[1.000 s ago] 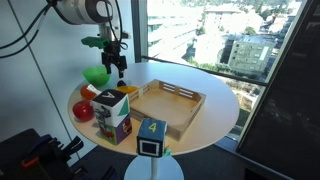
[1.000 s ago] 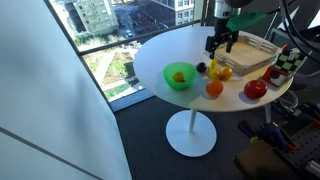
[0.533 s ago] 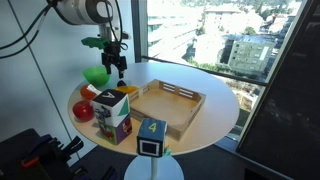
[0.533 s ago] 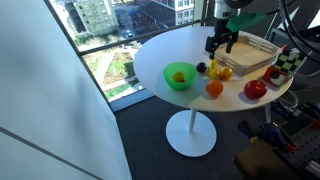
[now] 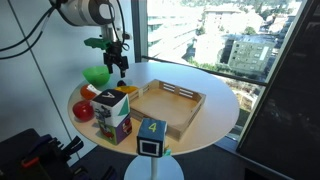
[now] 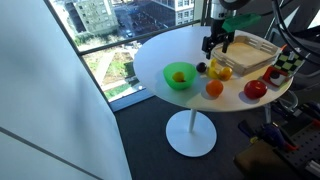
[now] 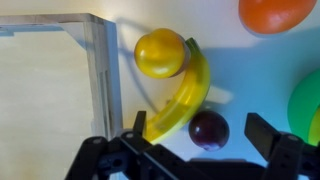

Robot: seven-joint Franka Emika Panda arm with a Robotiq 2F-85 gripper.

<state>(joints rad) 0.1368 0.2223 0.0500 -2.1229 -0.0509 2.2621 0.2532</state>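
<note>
In an exterior view: seeing gripper [image 5: 119, 68] hanging above table [image 5: 215, 112], between bowl [image 5: 96, 75] and tray [image 5: 172, 108], jaws spreading wide, pinching nothing. Spotting apple [image 5: 83, 110] and blocks [image 5: 112, 112] nearer the camera.

In an exterior view: catching gripper [image 6: 216, 44] hovering just above banana [image 6: 213, 68] and plum [image 6: 202, 68], beside the tray [image 6: 255, 55] corner, touching neither. Noting orange [image 6: 214, 88] and bowl [image 6: 180, 76] lying near on table [image 6: 160, 50], apple [image 6: 256, 89] sitting further along.

Wrist view: looking straight down past gripper [image 7: 198, 128], fingers [image 7: 140, 128] standing well apart. Finding banana [image 7: 185, 90] lying curved on table [image 7: 240, 60], just beside the tray [image 7: 105, 80] wall, lower end reaching toward one finger. Seeing plum [image 7: 208, 128] sitting between the fingers, right against the banana's outer curve. Spotting lemon [image 7: 160, 52] resting against the inner curve, orange [image 7: 275, 12] and bowl [image 7: 308, 105] cutting off at the edges.
</note>
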